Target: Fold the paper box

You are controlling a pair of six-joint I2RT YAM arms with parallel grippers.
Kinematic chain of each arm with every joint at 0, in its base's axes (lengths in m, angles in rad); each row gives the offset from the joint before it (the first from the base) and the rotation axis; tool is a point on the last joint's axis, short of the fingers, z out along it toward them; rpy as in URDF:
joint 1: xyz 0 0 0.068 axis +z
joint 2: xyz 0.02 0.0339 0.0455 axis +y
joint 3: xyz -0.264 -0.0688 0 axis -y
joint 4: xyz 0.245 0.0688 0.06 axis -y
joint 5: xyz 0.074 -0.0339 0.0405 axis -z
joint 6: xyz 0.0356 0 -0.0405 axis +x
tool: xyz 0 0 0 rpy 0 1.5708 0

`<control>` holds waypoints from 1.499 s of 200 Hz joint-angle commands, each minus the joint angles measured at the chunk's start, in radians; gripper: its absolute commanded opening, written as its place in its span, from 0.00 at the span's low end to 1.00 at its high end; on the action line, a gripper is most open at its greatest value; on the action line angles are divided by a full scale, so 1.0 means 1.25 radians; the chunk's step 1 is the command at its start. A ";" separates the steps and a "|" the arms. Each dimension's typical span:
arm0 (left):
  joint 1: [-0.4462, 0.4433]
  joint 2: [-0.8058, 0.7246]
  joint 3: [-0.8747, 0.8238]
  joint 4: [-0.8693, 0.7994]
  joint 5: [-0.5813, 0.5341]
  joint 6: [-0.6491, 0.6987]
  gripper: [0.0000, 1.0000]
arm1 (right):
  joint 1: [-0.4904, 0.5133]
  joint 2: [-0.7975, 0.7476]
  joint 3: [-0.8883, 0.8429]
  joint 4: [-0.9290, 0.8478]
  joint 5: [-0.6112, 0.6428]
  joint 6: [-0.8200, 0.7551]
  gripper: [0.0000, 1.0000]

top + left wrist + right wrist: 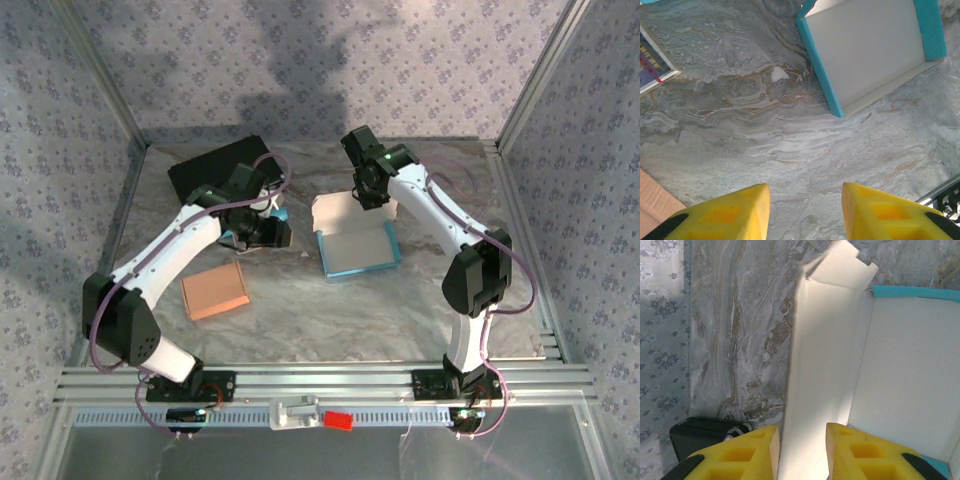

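Paper box (358, 245) lies open and flat-bottomed right of the table's (400, 315) middle, with a teal rim (822, 70) along its sides and a white inside. Its white flap (820, 365) stands out from the far edge, corner tab at the end.

Right gripper (802, 432) hangs over that flap. Its yellow fingers (747, 452) are parted, and the flap runs into the gap between them. The jaws are spread wider than the sheet is thick, so there is no clamp on it.

Left gripper (805, 192) is just left of the box, apart from it. It is partly spread, holds nothing, and has bare marbled surface under it.

Brown carton (215, 290) sits well apart at near left. Black tray (215, 165) is in the far left corner. Open tabletop lies in front of the box and between box and carton. The box's right side has a wider strip before the frame rail (545, 300).
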 commanded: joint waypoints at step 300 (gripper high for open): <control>-0.065 0.400 0.387 0.019 -0.074 0.110 0.32 | -0.395 -0.060 -0.344 0.381 -0.654 -1.727 0.47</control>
